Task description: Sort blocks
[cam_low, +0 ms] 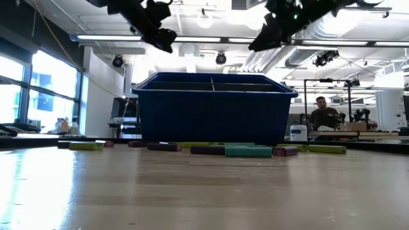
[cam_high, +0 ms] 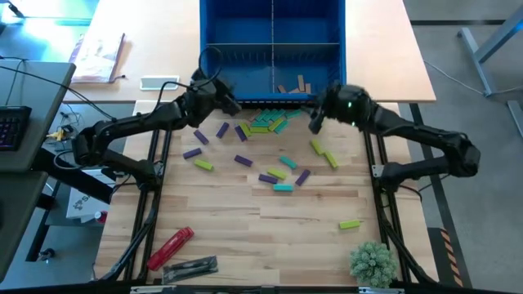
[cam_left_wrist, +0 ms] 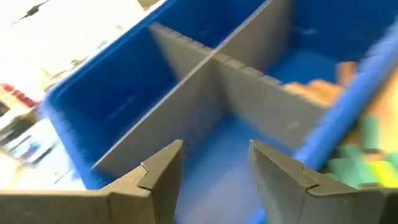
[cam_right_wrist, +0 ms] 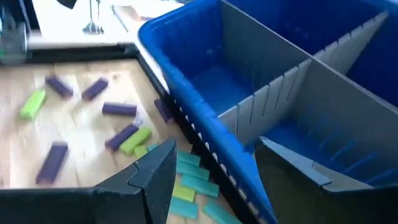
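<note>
- Sorting well here means, I judge, choosing one colour and one compartment of the divided blue plastic bin (cam_high: 272,37); a few tan wooden bars (cam_high: 294,85) already lie in its near right section.
- Left tool (cam_high: 231,106): fingers apart, empty, at the bin's near rim.
- Small purple, lime and teal rectangular blocks (cam_high: 270,159): scattered on the wooden bench (cam_high: 245,237), heaped against the bin.
- Right tool (cam_high: 315,124): open, empty, above them.
</note>
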